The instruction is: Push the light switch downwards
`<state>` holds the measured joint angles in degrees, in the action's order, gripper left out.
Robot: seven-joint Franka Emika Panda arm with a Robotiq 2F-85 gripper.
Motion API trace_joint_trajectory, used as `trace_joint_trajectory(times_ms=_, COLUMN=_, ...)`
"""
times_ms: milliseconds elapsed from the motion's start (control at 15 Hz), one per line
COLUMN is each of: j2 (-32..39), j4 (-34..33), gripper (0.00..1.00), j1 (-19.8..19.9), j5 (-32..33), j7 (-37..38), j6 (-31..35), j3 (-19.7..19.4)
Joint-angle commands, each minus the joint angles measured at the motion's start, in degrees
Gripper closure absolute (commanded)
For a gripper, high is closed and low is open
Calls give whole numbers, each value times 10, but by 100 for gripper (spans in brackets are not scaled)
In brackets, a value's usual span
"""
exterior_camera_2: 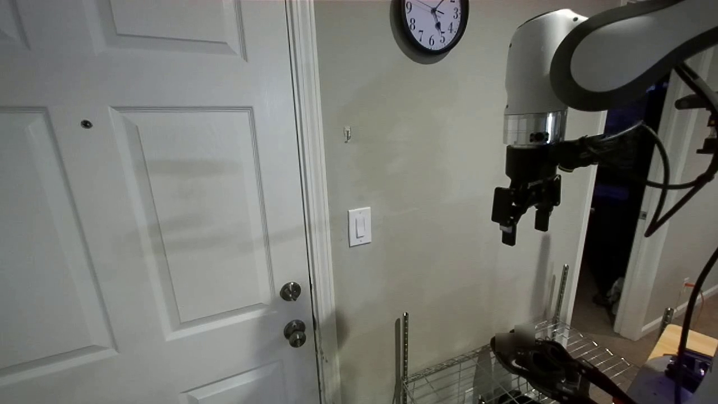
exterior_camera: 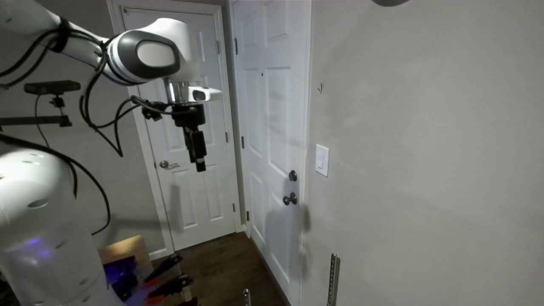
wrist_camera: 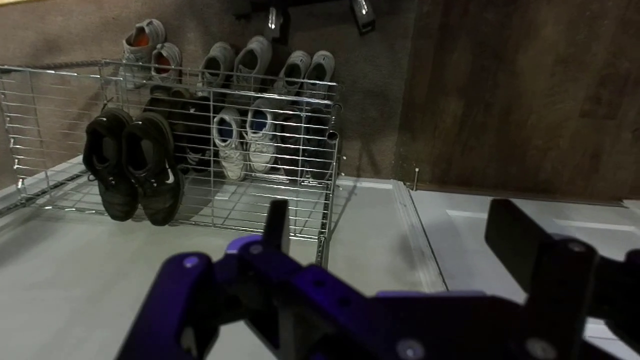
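Observation:
The light switch is a small white upright plate with a paddle toggle on the beige wall beside the door frame. It shows in both exterior views (exterior_camera: 322, 160) (exterior_camera_2: 359, 226); whether the toggle is up or down is too small to tell. It is not seen in the wrist view. My gripper (exterior_camera_2: 525, 231) points downward in the air, well apart from the switch, with its tips at about switch height in the picture. It also shows in an exterior view (exterior_camera: 200, 165). In the wrist view my gripper (wrist_camera: 389, 205) has its two black fingers wide apart with nothing between them.
A white door (exterior_camera_2: 185, 224) with round metal knobs (exterior_camera_2: 294, 333) is beside the switch. A small hook (exterior_camera_2: 347, 134) and a clock (exterior_camera_2: 432, 25) are on the wall above. A wire rack (wrist_camera: 212, 150) with metal posts stands along the wall, with shoes (wrist_camera: 150, 165) on and behind it.

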<state>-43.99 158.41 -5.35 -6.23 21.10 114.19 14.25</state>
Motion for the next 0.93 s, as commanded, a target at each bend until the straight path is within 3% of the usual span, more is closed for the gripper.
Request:
trace_joint_trajectory(times_ms=0, j2=102, j4=-43, gripper=0, j1=19, j5=11, j7=-25, j6=57, j3=-17)
trace_joint_trajectory(times_ms=400, j2=257, j4=-131, gripper=0, j1=32, j5=28, j7=-10, j6=145, j3=-26)
trace_joint_trajectory(times_ms=867, j2=386, j4=-260, gripper=0, j1=26, j5=105, j7=22, j6=145, j3=-31)
